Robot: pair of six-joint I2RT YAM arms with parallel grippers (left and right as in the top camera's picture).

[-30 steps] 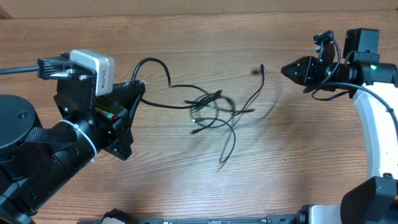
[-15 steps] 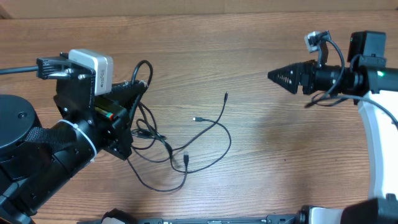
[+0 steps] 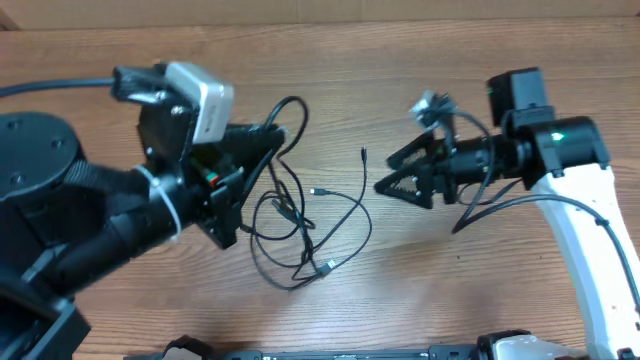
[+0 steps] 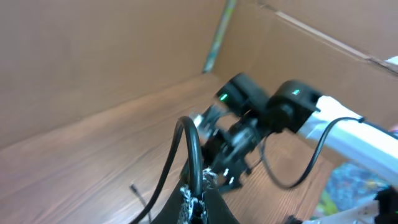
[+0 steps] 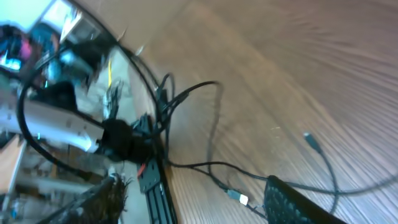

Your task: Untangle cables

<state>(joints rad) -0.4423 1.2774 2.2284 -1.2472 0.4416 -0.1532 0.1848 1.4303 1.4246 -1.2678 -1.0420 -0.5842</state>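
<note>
Item 1, my left pincer (image 3: 268, 138): jaws pressed together on one strand of the cables (image 3: 285, 208). The gripped strand arches out of my fingertips in a loop and drops back toward the table (image 3: 430, 290). My own wrist view confirms the pinch, with the loop standing just above the tips.

Item 2, my right pincer (image 3: 384, 176): jaws spread wide, holding nothing. It points at the cables from the right, near them but apart from every strand.

Item 3, cables: thin black cords in loose overlapping loops on the wood, lying between my two pincers and closer to the left one. Most of the bundle spreads just beside the left fingertips, where strands cross one another. One silvery plug (image 3: 319, 190) lies toward the middle. A black tip (image 3: 363, 154) at the end of a free strand is the part nearest my right pincer. Another plug (image 3: 328, 267) rests at the near edge of the loops.

Item 4, table: wood-grain surface bearing the cables
</note>
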